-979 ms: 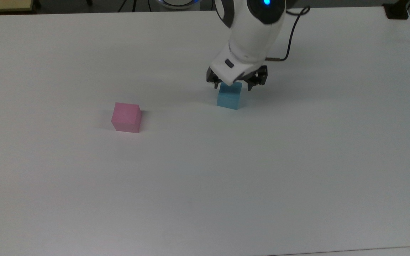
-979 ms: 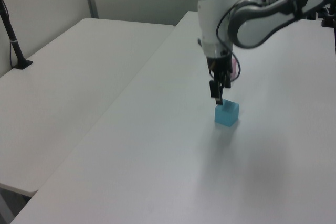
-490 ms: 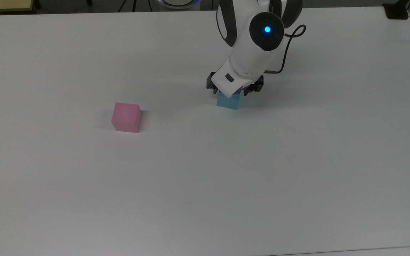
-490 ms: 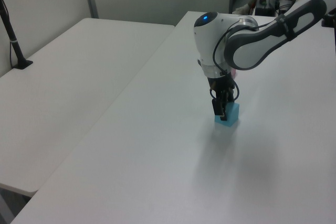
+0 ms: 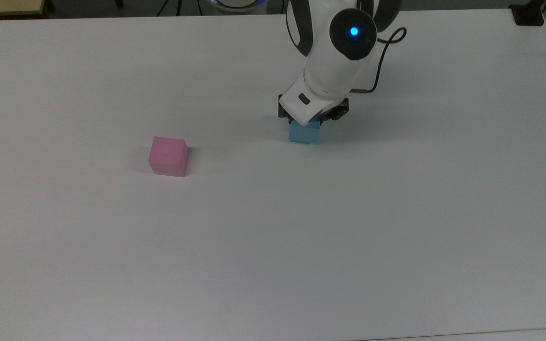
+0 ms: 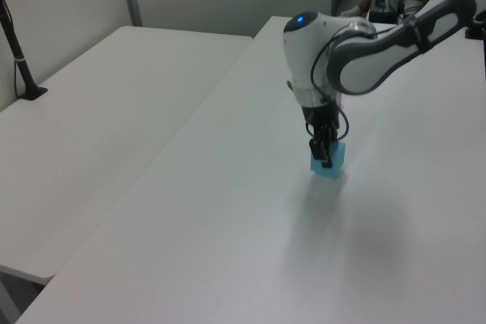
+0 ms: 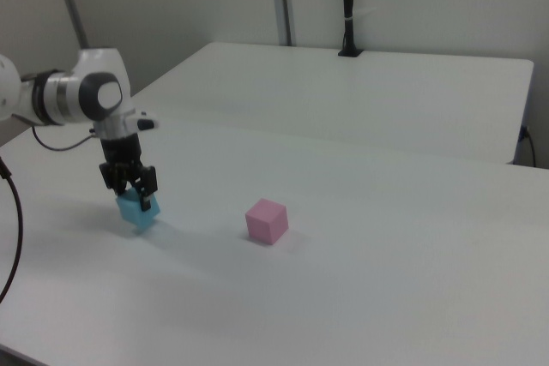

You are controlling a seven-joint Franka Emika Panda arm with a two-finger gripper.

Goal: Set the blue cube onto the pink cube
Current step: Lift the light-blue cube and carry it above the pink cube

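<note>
Blue cube (image 5: 304, 133) is straddled by the end effector (image 5: 313, 119) just above the white tabletop (image 5: 396, 213).
The cube is gripped; the pink cube (image 5: 168, 156) is seen well apart, toward the top view's left.

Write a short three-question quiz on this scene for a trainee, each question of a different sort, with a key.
1. True or false: the blue cube is stacked on the pink cube.
2. In the top view, the pink cube lies to which side of the blue cube? A) the top view's left B) the top view's right C) directly behind it
3. Fill in: the pincer holds the ____ cube, just above the white table.

Key: 1. False; the cubes are apart, the blue one held just above the table. 2. A. 3. blue.
</note>
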